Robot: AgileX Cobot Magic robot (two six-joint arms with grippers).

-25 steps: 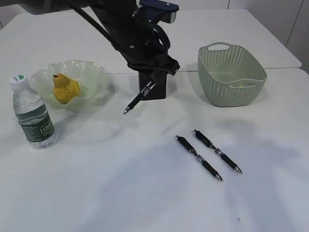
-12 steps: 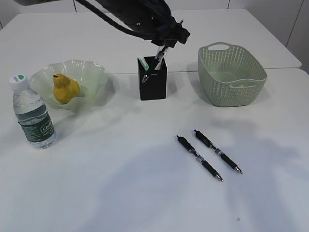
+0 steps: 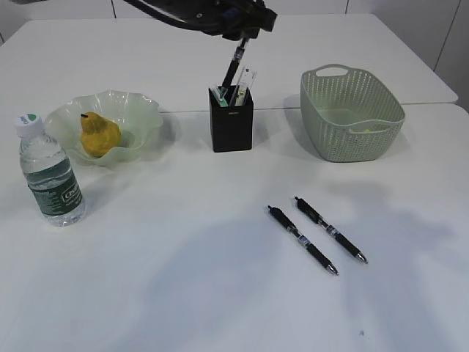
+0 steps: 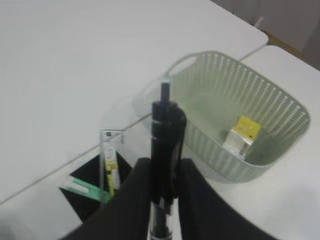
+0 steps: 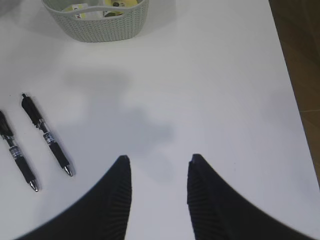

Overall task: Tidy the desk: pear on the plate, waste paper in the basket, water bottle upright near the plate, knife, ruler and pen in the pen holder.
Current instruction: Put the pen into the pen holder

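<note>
Black pens [image 3: 302, 239] lie side by side nearest us on the table [image 3: 183, 279], two of them, near our right claw [image 5: 157, 162], which hangs spread and empty above. Further back the bottle [image 3: 48, 173] stands upright beside the plate [image 3: 139, 117] holding the pear [image 3: 99, 134]. Beyond, our left claw [image 4: 161, 172] clenches a third pen [image 3: 234, 66] above the holder [image 3: 231, 125]; the ruler [image 4: 110, 160] stands inside. Paper [image 4: 243, 135] lies in the basket [image 3: 352, 110]

— Where is your left gripper [image 4: 162, 182]?
— Your left arm reaches in from the upper left, raised high; its fingers [image 4: 137, 192] are clamped on a black pen [image 4: 164, 150], held near upright.
— And your right gripper [image 5: 157, 172]?
— It hangs high over the table, jaws apart, holding nothing
</note>
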